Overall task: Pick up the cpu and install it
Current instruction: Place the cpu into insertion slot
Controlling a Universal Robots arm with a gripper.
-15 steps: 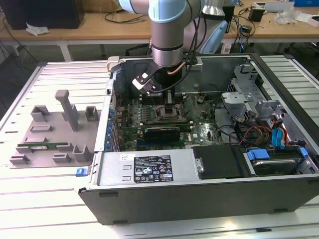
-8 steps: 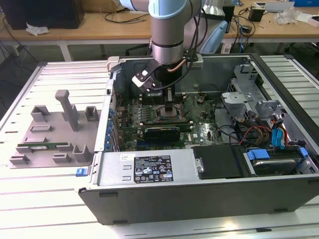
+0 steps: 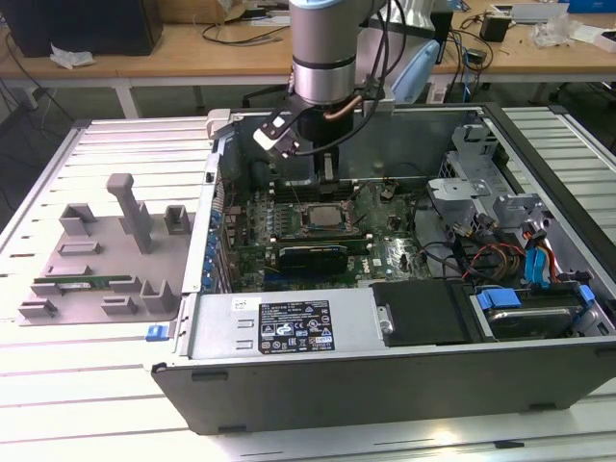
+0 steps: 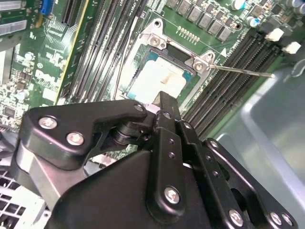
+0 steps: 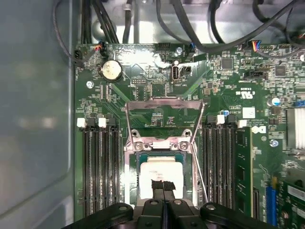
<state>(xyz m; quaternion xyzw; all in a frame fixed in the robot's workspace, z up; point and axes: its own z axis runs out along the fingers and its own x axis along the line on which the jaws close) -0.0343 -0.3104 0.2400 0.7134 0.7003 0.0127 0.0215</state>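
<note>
Slatted pale bench (image 3: 96,404) is seen carrying an open computer case (image 3: 385,385) laid on its side, with desks and loose cables behind it. Within the case a green motherboard (image 5: 157,95) is held, together with drive cages and bundled cables towards the exterior view's right. The cpu (image 5: 159,172) is found lying in the socket at the board's middle, its silver top exposed, with the socket frame (image 5: 164,119) hinged up and away from it. The pincer (image 5: 163,186) is closed, its fingers pressed together with nothing between them. Its tips are poised just over the cpu's top; whether contact is made cannot be told. Beside the case, a grey fixture tray (image 3: 96,260) holds a green memory stick (image 3: 82,285) in one of its slots.

Harm could be done if the cpu is not seated square, since the contacts beneath might be bent by downward pressure from the closed tips. The chip could also be shifted out of place by any sideways drag. The thin latch lever (image 4: 243,71), picked out in the second wrist view beside the socket, might be snagged.
</note>
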